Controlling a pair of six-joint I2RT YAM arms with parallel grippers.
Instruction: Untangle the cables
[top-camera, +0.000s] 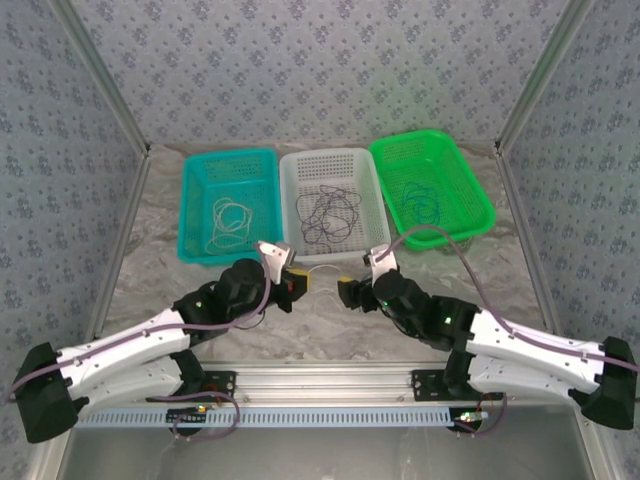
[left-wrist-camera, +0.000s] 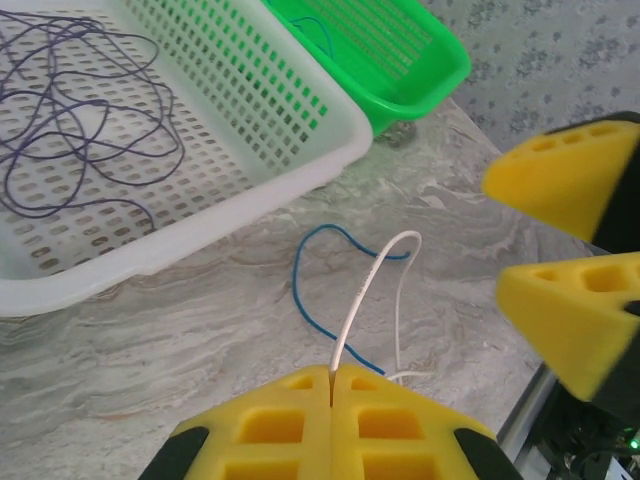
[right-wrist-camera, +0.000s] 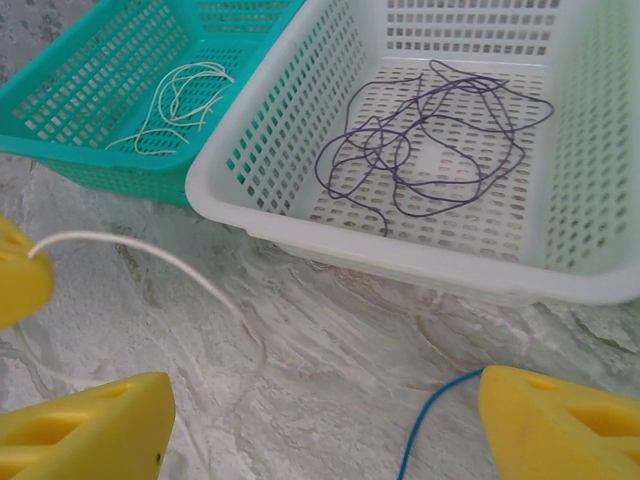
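Here, my left pincer (left-wrist-camera: 331, 378) is shut on a white cable (left-wrist-camera: 368, 290), which rises from between the pressed yellow pads, arcs over and drops to the counter (left-wrist-camera: 150, 350); my right pincer (right-wrist-camera: 320, 430) faces it from just beside, jaws wide apart and gripping nothing; a blue cable (left-wrist-camera: 300, 290) curls on the marbled surface between the two pincers, one end running up close by a finger of the right one, though I cannot tell whether it touches; the open room is the bare strip of counter between my bases and the row of three baskets, wider to the left and right of my arms; the near rim of the white basket (right-wrist-camera: 400, 255) lies just beyond both pincers and bounds that strip on the far side; a purple cable (right-wrist-camera: 430, 140) lies in it in loose tangled loops; the teal basket (top-camera: 190, 200) touches it on the left and holds a pale cable (top-camera: 230, 220) in curls; the green basket (top-camera: 480, 200) sits on the right, turned at a slant, with a second blue cable (top-camera: 420, 200) inside; patterned walls (top-camera: 60, 150) close the counter at the left, right and back.
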